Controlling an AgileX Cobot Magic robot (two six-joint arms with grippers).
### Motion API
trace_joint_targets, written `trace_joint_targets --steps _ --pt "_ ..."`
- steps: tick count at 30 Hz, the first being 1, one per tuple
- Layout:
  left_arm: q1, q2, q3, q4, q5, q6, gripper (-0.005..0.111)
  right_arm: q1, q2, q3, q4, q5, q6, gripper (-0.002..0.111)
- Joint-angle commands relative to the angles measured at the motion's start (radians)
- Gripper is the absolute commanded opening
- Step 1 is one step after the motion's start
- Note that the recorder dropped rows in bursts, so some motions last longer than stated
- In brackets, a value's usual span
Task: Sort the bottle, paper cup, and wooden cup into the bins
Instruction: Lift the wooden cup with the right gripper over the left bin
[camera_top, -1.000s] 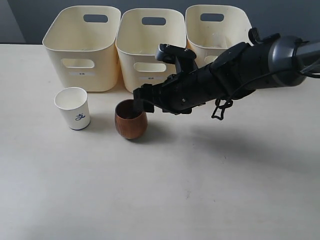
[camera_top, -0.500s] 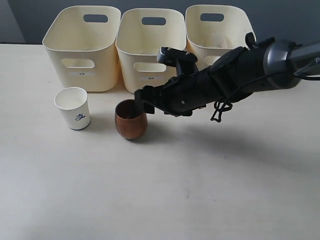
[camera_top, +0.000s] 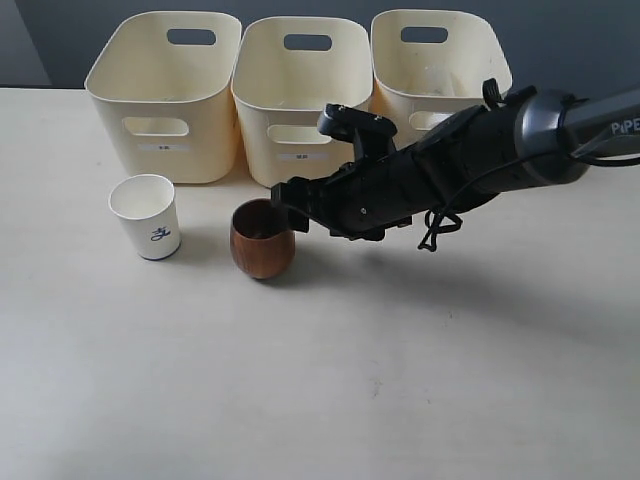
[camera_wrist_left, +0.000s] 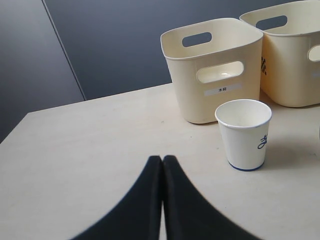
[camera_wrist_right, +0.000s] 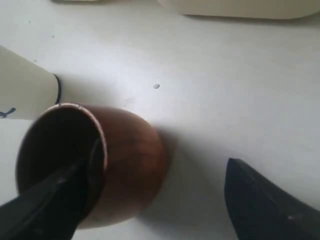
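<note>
The wooden cup (camera_top: 262, 240) (camera_wrist_right: 125, 160) stands upright on the table in front of the middle bin (camera_top: 262, 120). My right gripper (camera_top: 286, 208) (camera_wrist_right: 165, 157) is open, one finger down inside the cup's mouth, the other outside its wall on the right-hand side. The paper cup (camera_top: 148, 217) (camera_wrist_left: 244, 134) stands upright to the left of the wooden cup, before the left bin (camera_top: 120, 100) (camera_wrist_left: 215, 100). My left gripper (camera_wrist_left: 162, 159) is shut with nothing in it, low over the table short of the paper cup. The bottle is out of view.
The right bin (camera_top: 390, 95) stands behind my right arm (camera_top: 480, 150), which stretches across from the right. All the bins sit in a row at the table's back edge, in front of a dark wall.
My right arm has sunk a little and drawn slightly to the right, its finger still in the wooden cup's mouth. Both cups stand where they were.
</note>
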Motion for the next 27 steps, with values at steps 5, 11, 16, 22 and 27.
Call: trace_joint_targets --steps 5,11,16,22,27 --pt "-0.003 -0.005 0.001 0.0 -0.005 -0.002 0.0 0.008 0.002 -0.005 0.003 -0.01 -0.005 0.072" --pt "-0.003 -0.005 0.001 0.0 -0.005 -0.002 0.0 0.068 0.002 -0.005 0.011 -0.098 -0.005 0.059" --pt "-0.003 -0.005 0.001 0.0 -0.005 -0.002 0.0 0.107 0.002 -0.005 0.011 -0.193 -0.005 0.036" --pt "-0.003 -0.005 0.001 0.0 -0.005 -0.002 0.0 0.11 0.002 -0.026 0.011 -0.163 -0.005 0.032" --pt "-0.003 -0.005 0.001 0.0 -0.005 -0.002 0.0 0.11 0.002 -0.044 0.011 -0.144 -0.005 0.03"
